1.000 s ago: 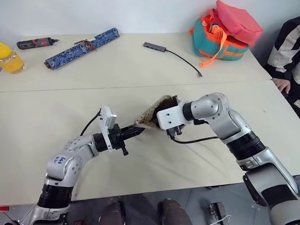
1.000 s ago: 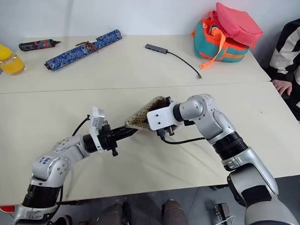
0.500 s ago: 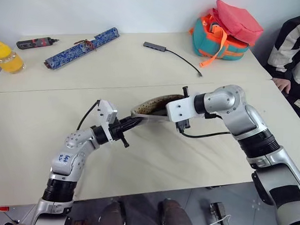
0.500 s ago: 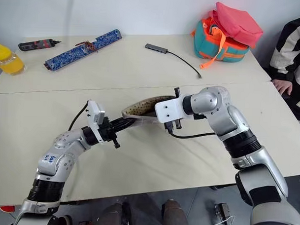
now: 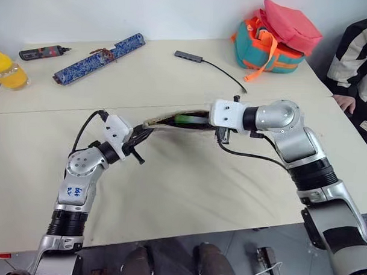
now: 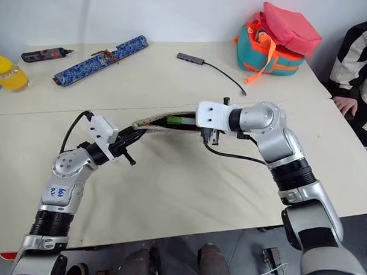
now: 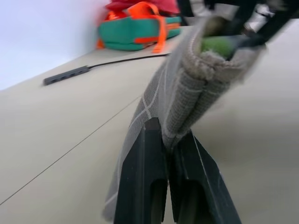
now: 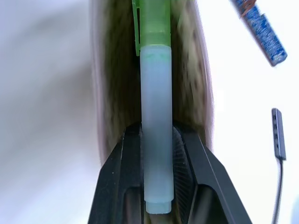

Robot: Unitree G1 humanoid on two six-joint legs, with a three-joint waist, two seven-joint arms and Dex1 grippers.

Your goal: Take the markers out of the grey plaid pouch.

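- The grey plaid pouch point(image 5: 172, 121) hangs stretched between the two arms above the cream table point(image 5: 188, 186), its open mouth facing up and showing the speckled tan lining.
- The left gripper point(image 7: 169, 140) is clamped tight on the pouch's left end; in the left wrist view its two black fingers point(image 7: 140, 177) pinch the folded grey fabric between them.
- The right gripper point(image 8: 156, 135) is at the pouch's right end, its fingers narrowly parted and closed on a marker point(image 8: 155, 140) with a pale translucent barrel and a green cap.
- The marker lies along the pouch's opening, green cap end inside against the lining, barrel end between the right fingers point(image 8: 119, 182).
- At the far side of the table lie a long blue patterned roll point(image 5: 100, 57), a dark tool with a red end point(image 5: 43, 52), a grey adapter with a cable point(image 5: 189, 55) and a teal-and-orange bag point(image 5: 268, 50).
- An orange-filled bottle point(image 5: 8, 70) stands at the table's far left edge.
- A person's hand point(image 5: 347, 103) rests at the right edge.
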